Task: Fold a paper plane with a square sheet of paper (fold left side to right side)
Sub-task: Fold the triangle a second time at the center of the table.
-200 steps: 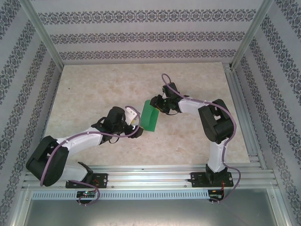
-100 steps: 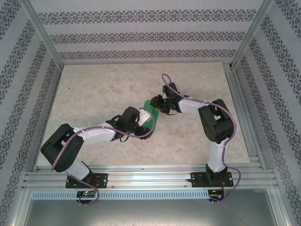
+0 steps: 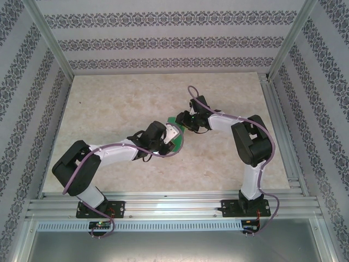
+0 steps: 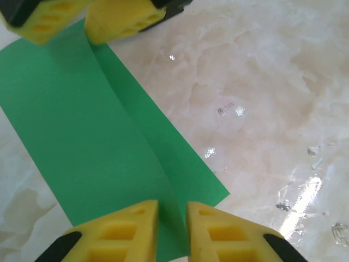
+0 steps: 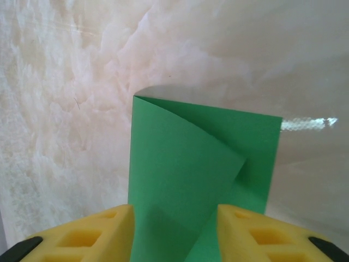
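Note:
The square sheet of paper point(image 4: 98, 136) is bright green and lies on the marble table, folded over itself with a loose upper flap point(image 5: 185, 164). In the top view little of the paper point(image 3: 179, 143) shows beneath the two grippers. My left gripper point(image 4: 172, 224) stands over its near end with the jaws only a narrow gap apart. The flap's edge runs into that gap, and I cannot tell whether it is pinched. My right gripper point(image 5: 174, 229) is open at the opposite end, its yellow fingers point(image 4: 122, 19) straddling the paper, which fills the space between them.
The pale marble table point(image 3: 109, 98) is bare around the paper. Patterned walls and metal frame posts point(image 3: 52, 43) close in the sides and back. An aluminium rail point(image 3: 174, 204) carries both arm bases at the near edge.
My left arm has reached right and forward over the paper, and its jaws went from wide apart to nearly together. The right gripper has hardly moved.

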You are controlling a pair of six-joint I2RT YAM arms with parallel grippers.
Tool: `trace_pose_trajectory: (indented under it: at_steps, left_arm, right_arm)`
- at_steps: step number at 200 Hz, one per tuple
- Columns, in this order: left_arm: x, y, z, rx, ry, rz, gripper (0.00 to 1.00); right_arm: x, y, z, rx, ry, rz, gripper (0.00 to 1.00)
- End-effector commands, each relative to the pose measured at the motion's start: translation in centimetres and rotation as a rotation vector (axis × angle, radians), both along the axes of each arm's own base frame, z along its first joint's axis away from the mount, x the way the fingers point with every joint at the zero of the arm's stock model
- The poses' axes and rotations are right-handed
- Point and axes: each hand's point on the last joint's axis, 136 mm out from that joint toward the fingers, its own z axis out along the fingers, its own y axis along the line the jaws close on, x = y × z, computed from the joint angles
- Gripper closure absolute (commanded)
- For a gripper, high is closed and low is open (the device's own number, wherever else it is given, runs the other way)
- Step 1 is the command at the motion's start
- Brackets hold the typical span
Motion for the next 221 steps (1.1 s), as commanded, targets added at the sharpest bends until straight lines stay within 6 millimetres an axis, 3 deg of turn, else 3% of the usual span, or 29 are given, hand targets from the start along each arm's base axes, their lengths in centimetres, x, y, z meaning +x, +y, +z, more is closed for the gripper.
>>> trace_pose_trajectory:
  at_steps: [1,21,49,87,110,221]
  left_arm:
    - [-0.7,-1.0,1.3,-0.023,0.018,-0.060,0.87]
    - [-0.8,-1.3,1.4,-0.046,0.050,-0.076,0.96]
    - [-0.4,-1.5,1.6,-0.091,0.096,-0.080,0.99]
    - [0.9,-1.3,1.7,-0.141,0.153,-0.058,1.00]
    - [1.7,-0.6,1.7,-0.157,0.172,-0.029,1.00]
    - [3.3,2.1,0.3,-0.185,0.301,-0.004,1.00]
  right_arm:
    - [0.9,-1.8,3.3,-0.029,-0.112,0.046,0.54]
    - [0.7,-3.4,4.0,-0.015,-0.137,0.054,0.52]
    - [-0.3,-4.3,4.0,0.005,-0.137,0.088,0.51]
    - [-1.1,-3.6,2.8,0.076,-0.088,0.071,0.51]
    - [-1.1,-3.1,2.4,0.133,-0.072,0.043,0.58]
    - [-2.4,-0.3,1.4,0.122,-0.048,0.118,0.67]
